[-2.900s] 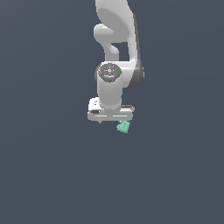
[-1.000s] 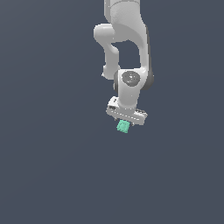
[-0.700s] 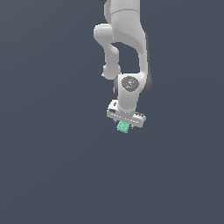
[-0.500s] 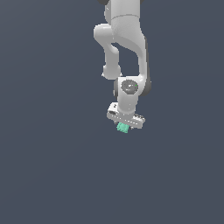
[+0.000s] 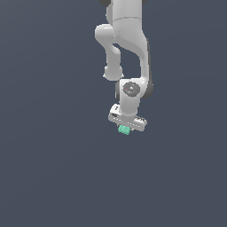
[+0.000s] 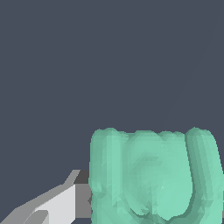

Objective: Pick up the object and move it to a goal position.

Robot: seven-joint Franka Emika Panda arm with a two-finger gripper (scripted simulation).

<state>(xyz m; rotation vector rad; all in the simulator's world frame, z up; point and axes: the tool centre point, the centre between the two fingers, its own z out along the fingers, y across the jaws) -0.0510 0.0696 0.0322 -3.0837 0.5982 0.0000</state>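
Gripper (image 5: 124,128) clasps the green object (image 5: 124,130); its ridges (plain only in wrist view (image 6: 153,175)) show, open dark space all round.

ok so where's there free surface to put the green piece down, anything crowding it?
Nothing else shows: plain dark ground on every side of the arm, to the exterior view's left, right and below. The only crowded spot is at the gripper, where the green piece sits against one finger. Whether the piece is off the ground cannot be told.
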